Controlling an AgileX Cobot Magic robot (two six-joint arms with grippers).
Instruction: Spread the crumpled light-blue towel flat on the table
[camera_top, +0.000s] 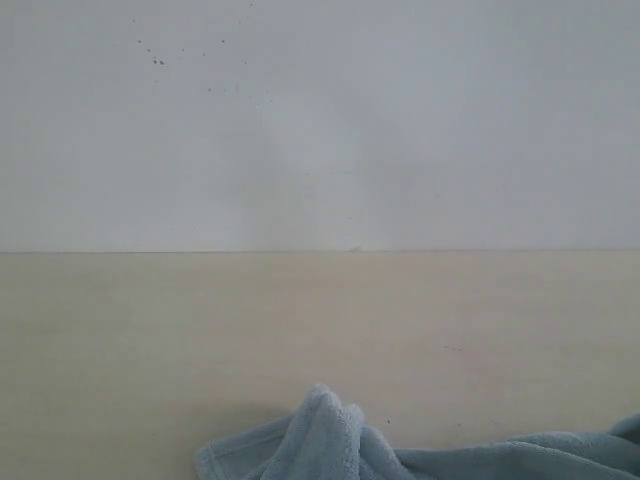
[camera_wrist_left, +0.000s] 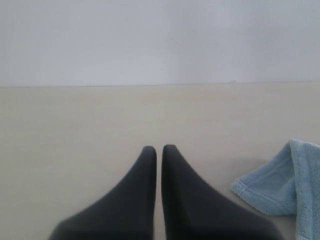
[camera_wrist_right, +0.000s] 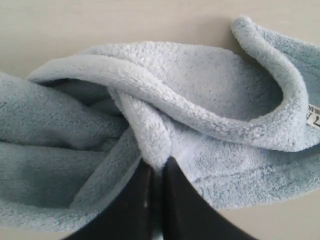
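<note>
Light-blue towel (camera_top: 330, 445) sits bunched on the table (camera_top: 300, 320), low in the exterior view. Right gripper (camera_wrist_right: 158, 167) looks clamped on a raised fold. Left gripper (camera_wrist_left: 159, 150) is together, empty, near a hemmed corner (camera_wrist_left: 252, 192). Suggest: left opens, pinches that corner, then both pull apart, low and slow.

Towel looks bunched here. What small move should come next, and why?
Probably open the left gripper and reach for the hemmed corner of the towel beside it: the right gripper seems pinched on a fold, while the left is shut and empty.
</note>
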